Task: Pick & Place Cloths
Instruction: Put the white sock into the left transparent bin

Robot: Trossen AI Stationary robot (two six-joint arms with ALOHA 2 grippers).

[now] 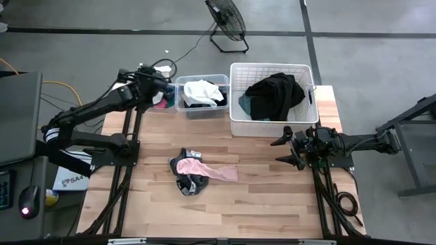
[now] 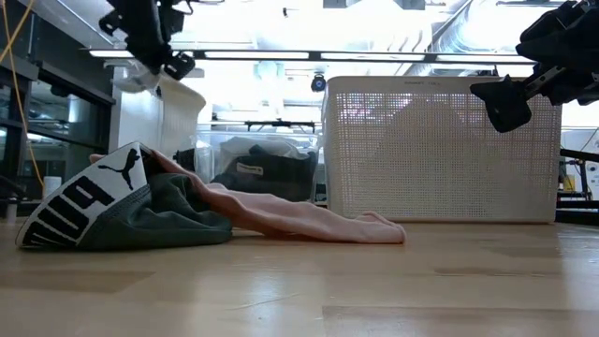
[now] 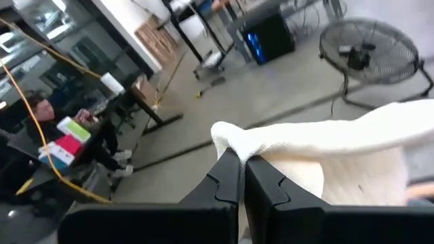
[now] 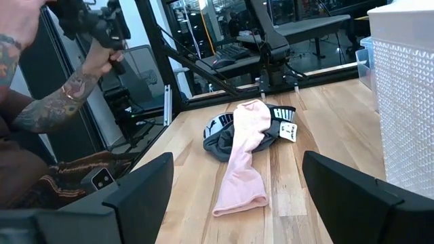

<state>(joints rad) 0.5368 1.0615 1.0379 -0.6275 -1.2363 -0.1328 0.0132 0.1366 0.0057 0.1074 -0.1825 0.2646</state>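
Lying with its long axis across the table, pink cloth (image 1: 208, 170)

The near half of the counter (image 1: 225, 211) lies bare, giving free passage from left to right. At mid-counter a pink cloth (image 1: 211, 171) draped over a dark garment (image 1: 189, 182) forms 1 low heap. Along the far edge, a white basket (image 1: 272, 122) and a clear bin (image 1: 202, 110) stand close together, blocking that side.
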